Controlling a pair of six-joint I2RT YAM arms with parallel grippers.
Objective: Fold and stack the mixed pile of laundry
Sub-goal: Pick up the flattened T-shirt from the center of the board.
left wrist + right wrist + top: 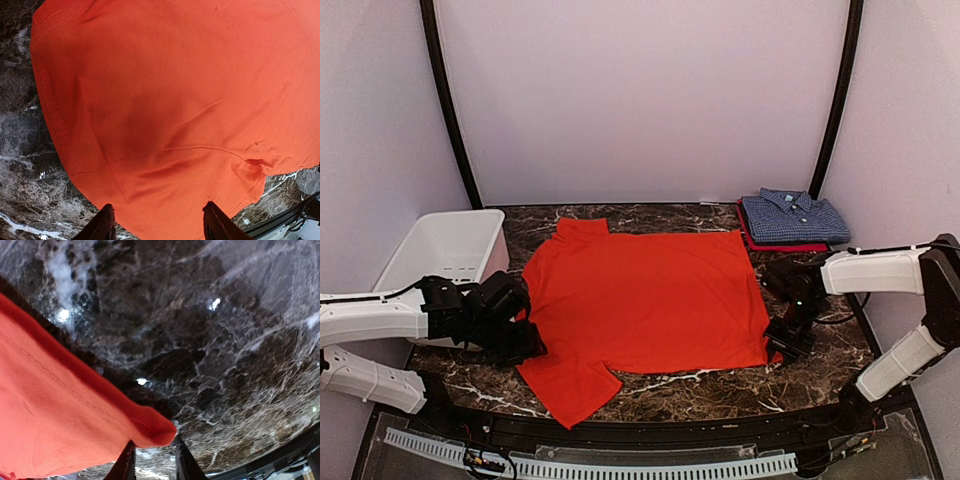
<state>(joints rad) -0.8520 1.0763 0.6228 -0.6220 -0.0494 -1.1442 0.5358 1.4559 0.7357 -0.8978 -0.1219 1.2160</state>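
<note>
A plain orange-red shirt [645,300] lies spread flat across the middle of the dark marble table [710,392]. Its near-left sleeve points toward the front edge. My left gripper [525,340] sits low at the shirt's left edge. In the left wrist view it [160,225] is open, its fingers wide apart over the orange cloth [175,100]. My right gripper [785,345] is at the shirt's near-right corner. In the right wrist view it [154,444] is closing on that folded corner [60,425], which is raised a little off the marble. The blue-and-white checked shirt [792,218] lies folded at the back right.
A white plastic basket [445,245] stands at the left edge of the table, just behind my left arm. Under the folded checked shirt lies a red cloth [780,245]. A slotted white rail [620,465] runs along the front edge.
</note>
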